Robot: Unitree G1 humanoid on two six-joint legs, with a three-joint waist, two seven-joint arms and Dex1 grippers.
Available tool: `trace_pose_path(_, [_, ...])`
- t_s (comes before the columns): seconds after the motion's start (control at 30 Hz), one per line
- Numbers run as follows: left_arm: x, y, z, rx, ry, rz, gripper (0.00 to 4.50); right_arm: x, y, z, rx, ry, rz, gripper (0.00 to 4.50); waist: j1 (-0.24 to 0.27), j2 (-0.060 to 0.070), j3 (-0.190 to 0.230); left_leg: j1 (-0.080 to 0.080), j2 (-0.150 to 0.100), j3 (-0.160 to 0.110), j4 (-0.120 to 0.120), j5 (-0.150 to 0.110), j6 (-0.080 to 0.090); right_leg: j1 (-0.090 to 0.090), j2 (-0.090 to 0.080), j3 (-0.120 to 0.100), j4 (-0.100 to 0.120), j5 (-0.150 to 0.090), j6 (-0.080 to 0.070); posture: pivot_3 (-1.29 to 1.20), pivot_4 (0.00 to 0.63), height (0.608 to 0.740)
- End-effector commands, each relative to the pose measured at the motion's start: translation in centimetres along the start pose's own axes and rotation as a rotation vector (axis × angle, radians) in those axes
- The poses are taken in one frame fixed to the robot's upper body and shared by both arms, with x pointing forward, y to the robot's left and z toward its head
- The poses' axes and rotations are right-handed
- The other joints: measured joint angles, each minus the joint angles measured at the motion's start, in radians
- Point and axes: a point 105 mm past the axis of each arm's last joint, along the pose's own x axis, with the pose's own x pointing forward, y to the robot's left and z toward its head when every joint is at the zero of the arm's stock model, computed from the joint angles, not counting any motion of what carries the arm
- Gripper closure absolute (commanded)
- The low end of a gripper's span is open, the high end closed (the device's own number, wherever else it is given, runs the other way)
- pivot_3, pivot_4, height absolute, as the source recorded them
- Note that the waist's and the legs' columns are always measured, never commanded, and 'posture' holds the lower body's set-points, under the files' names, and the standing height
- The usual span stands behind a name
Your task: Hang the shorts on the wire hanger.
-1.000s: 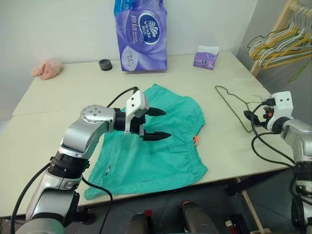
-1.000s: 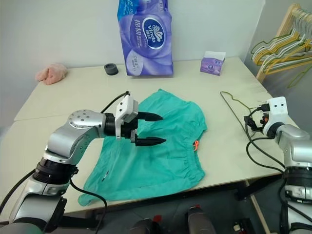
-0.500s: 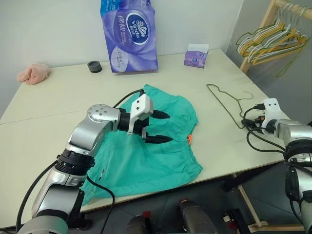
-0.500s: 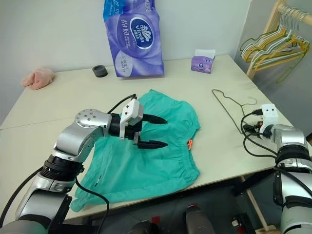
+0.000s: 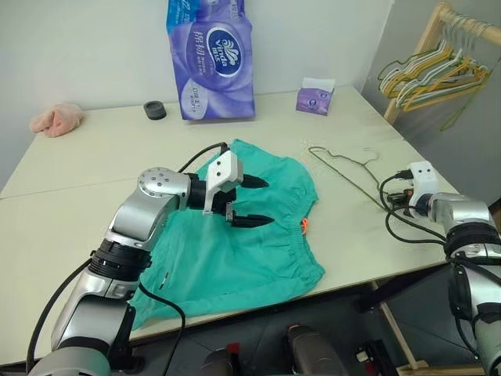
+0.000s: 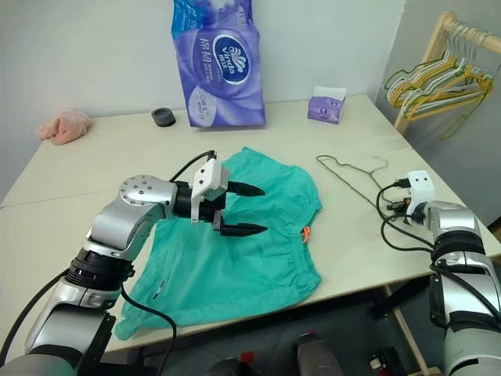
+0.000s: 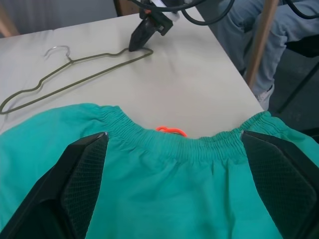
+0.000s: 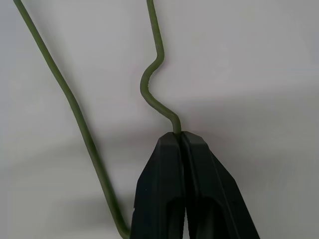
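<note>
A pale cream bench (image 5: 70, 168) stands against a plain light wall, its top crossed by a thin seam that runs in from the left edge. At the far left corner lies a small pink cloth lump (image 5: 55, 119). Next along the back edge sits a small dark ring-shaped object (image 5: 155, 110), and just beside it a tall purple pack of tissue rolls (image 5: 210, 59) stands upright against the wall.

The left gripper (image 5: 252, 201) hovers over the middle of the bench with its two black fingers (image 7: 79, 184) spread wide and nothing between them. Under it the teal-green shorts (image 5: 235, 258) lie flat on the near half of the bench, the gathered waistband toward the right with a small orange tag (image 5: 303, 225) showing at its edge. One leg hem reaches the near edge of the bench.

Further right at the back stands a small purple tissue box (image 5: 315, 98). The wire hanger (image 5: 338, 166) lies flat on the bare bench just beside the waistband but apart from it, its hook toward the back. The right gripper (image 5: 389, 202) rests at the hanger's near right end, close to the bench's right edge; its fingers (image 8: 169, 194) are pressed together on the wire just below a small bend.

Beyond the bench's right corner a light wooden rack (image 5: 427, 39) holds a bunch of pale hangers (image 5: 423, 74) before a grey wall.
</note>
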Motion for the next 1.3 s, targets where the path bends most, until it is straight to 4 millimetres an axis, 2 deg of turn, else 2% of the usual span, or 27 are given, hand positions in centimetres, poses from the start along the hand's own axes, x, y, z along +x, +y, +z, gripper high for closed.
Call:
trace_pose_path(0.03, [-1.1, 1.8, 0.8, 0.033, -0.027, 0.127, 0.00, -0.2, -0.5, -0.5, -0.021, -0.006, -0.048, 4.47, 0.002, 0.000, 0.000, 0.000, 0.000, 0.000, 0.000, 0.000, 0.000, 0.000, 0.000, 0.000, 0.000, 0.000, 0.000, -0.26, 0.097, 0.740])
trace_pose_path(0.17, [-3.3, 4.9, 0.9, -0.005, -0.040, 0.302, 0.00, -1.5, 1.0, 2.6, -0.221, -0.136, -0.003, 4.47, 0.000, 0.003, 0.000, -0.001, 0.000, 0.000, 0.000, 0.000, 0.000, -0.001, 0.000, 0.000, 0.000, 0.000, 0.000, -0.27, 0.097, 0.740])
trace_pose_path(0.27, [-4.8, 6.5, 0.9, -0.021, -0.035, 0.378, 0.00, -2.6, 2.3, 3.8, -0.294, -0.195, 0.037, 4.47, -0.005, 0.005, 0.001, -0.002, 0.000, 0.000, 0.000, 0.000, 0.000, -0.002, 0.000, -0.001, 0.001, 0.000, 0.000, -0.27, 0.097, 0.740])
trace_pose_path(0.37, [-7.5, 8.7, 1.2, -0.084, -0.046, 0.478, 0.00, -4.4, 5.1, 5.6, -0.462, -0.295, 0.111, 4.47, -0.008, 0.007, 0.002, -0.002, 0.000, 0.001, 0.000, 0.000, 0.000, -0.003, 0.000, -0.001, 0.001, 0.000, 0.001, -0.27, 0.096, 0.740])
trace_pose_path(0.53, [-8.6, 8.7, 0.8, -0.200, -0.045, 0.429, 0.00, -6.1, 8.2, 7.5, -0.635, -0.407, 0.159, 4.47, -0.022, 0.008, 0.002, -0.002, 0.000, 0.000, -0.001, -0.001, -0.001, -0.004, 0.000, -0.003, 0.002, -0.001, 0.002, -0.27, 0.102, 0.740])
trace_pose_path(0.63, [-8.9, 8.8, 0.5, -0.235, -0.044, 0.423, 0.00, -6.8, 9.2, 8.9, -0.695, -0.470, 0.157, 4.47, -0.022, 0.008, 0.002, -0.002, 0.000, 0.000, -0.001, -0.001, -0.001, -0.004, -0.001, -0.002, 0.002, -0.001, 0.002, -0.27, 0.102, 0.740])
trace_pose_path(0.73, [-9.1, 9.1, 0.3, -0.226, -0.039, 0.437, 0.00, -7.4, 8.9, 10.9, -0.747, -0.537, 0.078, 4.47, -0.024, 0.009, 0.002, -0.002, 0.000, 0.000, -0.001, -0.001, -0.001, -0.004, -0.001, -0.002, 0.002, -0.001, 0.002, -0.27, 0.102, 0.740])
trace_pose_path(0.9, [-9.2, 9.6, 0.3, -0.208, -0.064, 0.487, 0.00, -8.2, 6.0, 13.9, -0.778, -0.601, -0.095, 4.47, -0.025, 0.009, 0.003, -0.003, -0.001, 0.000, -0.001, -0.001, -0.001, -0.005, -0.001, -0.001, 0.002, -0.001, 0.002, -0.27, 0.101, 0.740])
trace_pose_path(0.97, [-9.0, 9.5, 0.3, -0.209, -0.073, 0.483, 0.00, -8.5, 6.5, 14.2, -0.800, -0.623, -0.067, 4.47, -0.025, 0.009, 0.003, -0.003, -0.001, 0.000, -0.001, -0.001, -0.001, -0.005, -0.002, -0.001, 0.002, -0.001, 0.002, -0.27, 0.102, 0.740])
trace_pose_path(1.17, [-8.9, 9.2, 0.4, -0.259, -0.111, 0.453, 0.00, -9.3, 12.3, 11.7, -1.014, -0.665, 0.199, 4.47, -0.033, 0.009, 0.003, -0.003, 0.000, -0.001, -0.001, -0.001, -0.001, -0.005, -0.001, -0.001, 0.002, -0.001, 0.002, -0.27, 0.105, 0.740])
trace_pose_path(1.3, [-8.8, 8.1, 0.0, -0.324, -0.086, 0.363, 0.00, -10.2, 15.1, 11.5, -1.063, -0.721, 0.277, 4.47, -0.034, 0.009, 0.003, -0.003, 0.000, 0.000, -0.001, -0.001, -0.001, -0.005, -0.001, -0.001, 0.003, -0.001, 0.002, -0.28, 0.108, 0.740])
